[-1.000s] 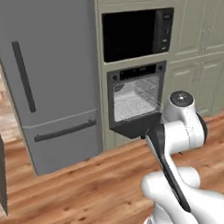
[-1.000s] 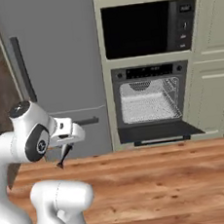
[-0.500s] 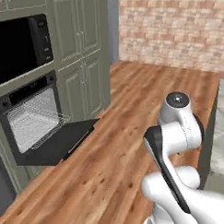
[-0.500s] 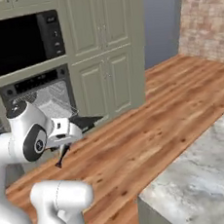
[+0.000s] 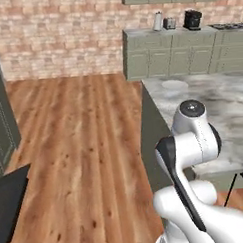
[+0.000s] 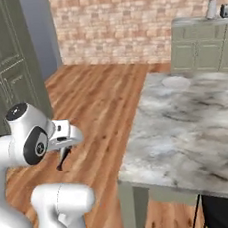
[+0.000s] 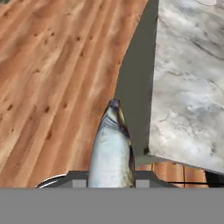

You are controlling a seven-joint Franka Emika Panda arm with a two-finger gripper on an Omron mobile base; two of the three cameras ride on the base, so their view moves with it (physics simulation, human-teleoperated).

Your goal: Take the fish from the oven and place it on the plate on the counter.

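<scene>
Grey fish (image 7: 111, 153) held in tool over floor; plate (image 6: 176, 83) on counter (image 6: 197, 127)

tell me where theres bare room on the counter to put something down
Most of the marbled counter is bare, from its near edge up to the plate at the far end. The back counter with its appliances has some bare room too.

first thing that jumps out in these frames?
The fish, silvery grey, pinched in the gripper and pointing out over the wooden floor in the hand view. Next, the marbled counter to the right of the arm, with the pale round plate near its far end, bare. In the right base view the fish hangs dark under the hand, beside the counter's edge.
</scene>
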